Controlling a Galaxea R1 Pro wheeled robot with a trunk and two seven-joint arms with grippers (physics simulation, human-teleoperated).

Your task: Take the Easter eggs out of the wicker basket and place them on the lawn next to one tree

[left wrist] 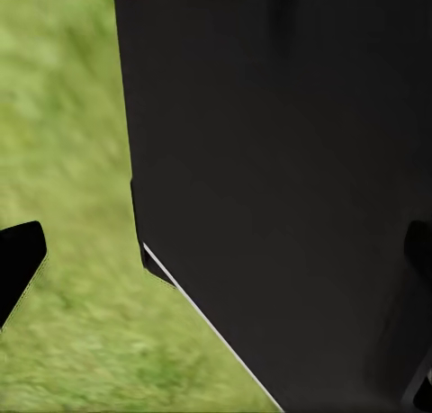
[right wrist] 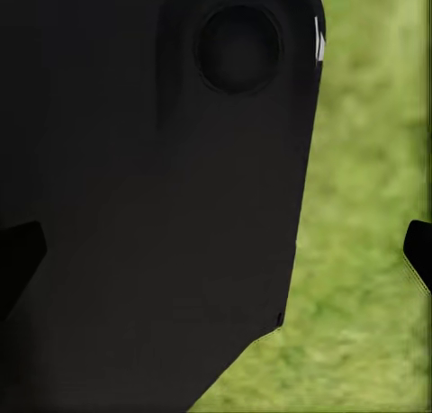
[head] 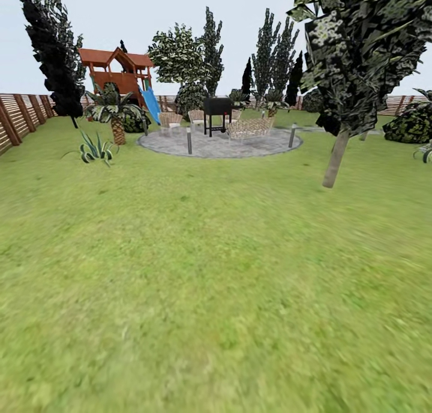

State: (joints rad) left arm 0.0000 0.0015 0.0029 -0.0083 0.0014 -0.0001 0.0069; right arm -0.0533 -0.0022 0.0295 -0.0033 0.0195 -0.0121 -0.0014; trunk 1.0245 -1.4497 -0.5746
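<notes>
The lawn spreads wide and green ahead in the head view. A tree with a leaning pale trunk and dark, pale-flecked foliage stands on the grass at the right. The Easter eggs and the wicker basket are out of view. In the left wrist view my left gripper is open, its dark fingertips far apart, with a black robot panel and grass behind. My right gripper is likewise open, with nothing between its fingers.
A round grey paved patch with a black grill and wicker chairs lies far ahead. A red playhouse, a small palm and a slat fence stand at the left, a bush at the right.
</notes>
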